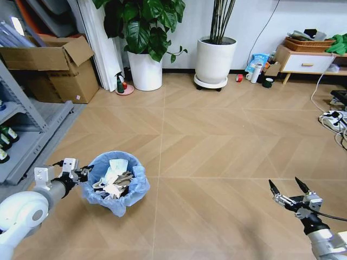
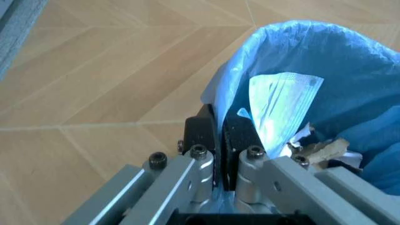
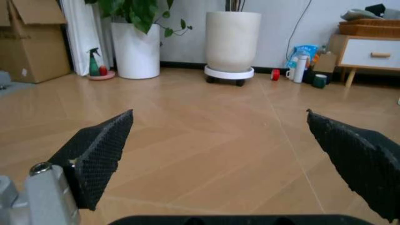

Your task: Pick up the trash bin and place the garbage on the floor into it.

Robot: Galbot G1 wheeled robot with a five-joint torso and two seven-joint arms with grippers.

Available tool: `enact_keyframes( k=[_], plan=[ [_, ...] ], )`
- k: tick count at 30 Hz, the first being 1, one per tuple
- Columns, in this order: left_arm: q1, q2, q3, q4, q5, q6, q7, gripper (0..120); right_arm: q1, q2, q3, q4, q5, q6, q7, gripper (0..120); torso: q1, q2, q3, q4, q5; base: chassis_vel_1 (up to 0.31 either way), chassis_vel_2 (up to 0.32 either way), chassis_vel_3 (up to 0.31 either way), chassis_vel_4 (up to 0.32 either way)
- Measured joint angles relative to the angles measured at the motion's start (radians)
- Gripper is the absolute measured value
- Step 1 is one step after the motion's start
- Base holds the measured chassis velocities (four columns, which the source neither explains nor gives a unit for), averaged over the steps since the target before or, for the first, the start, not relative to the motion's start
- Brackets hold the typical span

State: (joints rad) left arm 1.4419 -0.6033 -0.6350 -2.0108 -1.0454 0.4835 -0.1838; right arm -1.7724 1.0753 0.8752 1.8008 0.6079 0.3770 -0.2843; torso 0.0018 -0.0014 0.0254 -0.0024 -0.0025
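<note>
Left gripper [image 1: 82, 173] pinched on trash bin [image 1: 116, 184] rim, bin at our left, garbage [image 1: 113, 183] inside | right gripper [image 1: 289, 194] spread, empty | we'd keep the bin level to avoid spills.

Floor [image 1: 217, 141]: light-brown wood-look boards in a chevron pattern with pale seams. Along the far wall stand two white plant pots [image 1: 145, 70], the right one on a wheeled base, a spray bottle [image 1: 119, 83], cardboard boxes [image 1: 54, 67] and a low cabinet [image 1: 303, 62]. A power strip [image 1: 332, 119] lies at right.
</note>
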Motion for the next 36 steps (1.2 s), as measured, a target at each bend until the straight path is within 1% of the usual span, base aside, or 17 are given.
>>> enact_keyframes(
  k=[2, 3, 7, 11, 15, 25, 26, 27, 29, 31, 32, 33, 34, 35, 36],
  plan=[
    [0.002, -0.002, 0.0, -0.001, 0.001, 0.0, 0.0, 0, -0.001, 0.0, 0.001, 0.0, 0.0, 0.001, -0.001, 100, 0.0, 0.0, 0.0, 0.0, -0.0003, 0.213, -0.166, -0.208, 0.162],
    [0.005, -0.004, 0.0, -0.002, 0.001, 0.0, 0.0, 0, -0.002, 0.001, 0.002, 0.001, 0.001, 0.003, -0.001, 100, 0.0, 0.0, 0.0, 0.0, -0.0011, 0.217, -0.194, -0.223, 0.166],
    [0.008, -0.009, -0.003, -0.002, 0.005, 0.0, -0.002, 0, -0.004, -0.001, 0.005, 0.002, 0.005, 0.008, -0.009, 100, 0.0, 0.0, 0.0, 0.0002, -0.0003, 0.202, -0.165, -0.205, 0.156],
    [0.01, -0.013, -0.005, -0.002, 0.006, 0.0, -0.003, 0, -0.005, -0.002, 0.007, 0.002, 0.007, 0.011, -0.016, 100, 0.0, 0.0, 0.0, 0.0001, -0.0008, 0.146, -0.138, -0.181, 0.123],
    [0.017, -0.019, -0.011, -0.002, 0.011, 0.0, -0.003, 0, -0.005, -0.003, 0.007, 0.002, 0.011, 0.016, -0.024, 100, 0.0, 0.0, 0.0, 0.0, -0.0005, 0.082, -0.061, -0.072, 0.051],
    [0.025, -0.038, -0.018, 0.003, 0.022, -0.005, -0.004, 0, -0.004, -0.007, 0.007, -0.001, 0.02, 0.019, -0.031, 100, 0.0, 0.0, 0.0, 0.0001, -0.0005, -0.007, 0.008, 0.011, -0.004],
    [0.018, -0.043, -0.013, 0.021, 0.025, -0.009, -0.009, 0, -0.004, -0.009, 0.007, -0.003, 0.023, 0.019, -0.033, 100, 0.0, 0.0, 0.0, 0.0002, -0.0007, 0.0, 0.0, 0.0, 0.0],
    [0.018, -0.043, -0.013, 0.021, 0.025, -0.009, -0.009, 0, -0.004, -0.009, 0.007, -0.003, 0.023, 0.019, -0.033, 100, 0.0, 0.0, 0.0, 0.0002, -0.0007, 0.0, 0.0, 0.0, 0.0],
    [-0.013, -0.045, 0.009, 0.058, 0.028, -0.013, -0.016, 0, -0.006, -0.013, 0.008, -0.004, 0.025, 0.019, -0.034, 100, 0.0, 0.0, 0.0, 0.0002, -0.0004, 0.0, 0.0, 0.0, 0.0],
    [-0.095, -0.052, 0.063, 0.134, 0.021, -0.015, -0.028, 0, -0.011, -0.018, 0.012, -0.004, 0.029, 0.019, -0.035, 100, 0.0, 0.0, 0.0, 0.0001, -0.001, 0.0, 0.0, 0.0, 0.0],
    [-0.095, -0.052, 0.063, 0.134, 0.021, -0.015, -0.028, 0, -0.011, -0.018, 0.012, -0.004, 0.029, 0.019, -0.035, 100, 0.0, 0.0, 0.0, 0.0001, -0.001, 0.0, 0.0, 0.0, 0.0],
    [-0.117, -0.054, 0.078, 0.153, 0.016, -0.015, -0.032, 0, -0.012, -0.02, 0.012, -0.004, 0.029, 0.019, -0.035, 100, 0.0, 0.0, 0.0, 0.0003, -0.0007, 0.0, 0.0, 0.0, 0.0],
    [-0.174, -0.06, 0.116, 0.201, 0.0, -0.014, -0.04, 0, -0.015, -0.023, 0.015, -0.005, 0.03, 0.018, -0.035, 100, 0.0, 0.0, 0.0, 0.0, -0.0004, 0.0, 0.0, 0.0, 0.0],
    [-0.174, -0.06, 0.116, 0.201, 0.0, -0.014, -0.04, 0, -0.015, -0.023, 0.015, -0.005, 0.03, 0.018, -0.035, 100, 0.0, 0.0, 0.0, 0.0, -0.0004, 0.0, 0.0, 0.0, 0.0],
    [-0.216, -0.066, 0.143, 0.241, -0.02, -0.014, -0.047, 0, -0.016, -0.024, 0.018, -0.006, 0.031, 0.018, -0.035, 100, 0.0, 0.0, 0.0, -0.0001, -0.0011, 0.0, 0.0, 0.0, 0.0]
  ],
)
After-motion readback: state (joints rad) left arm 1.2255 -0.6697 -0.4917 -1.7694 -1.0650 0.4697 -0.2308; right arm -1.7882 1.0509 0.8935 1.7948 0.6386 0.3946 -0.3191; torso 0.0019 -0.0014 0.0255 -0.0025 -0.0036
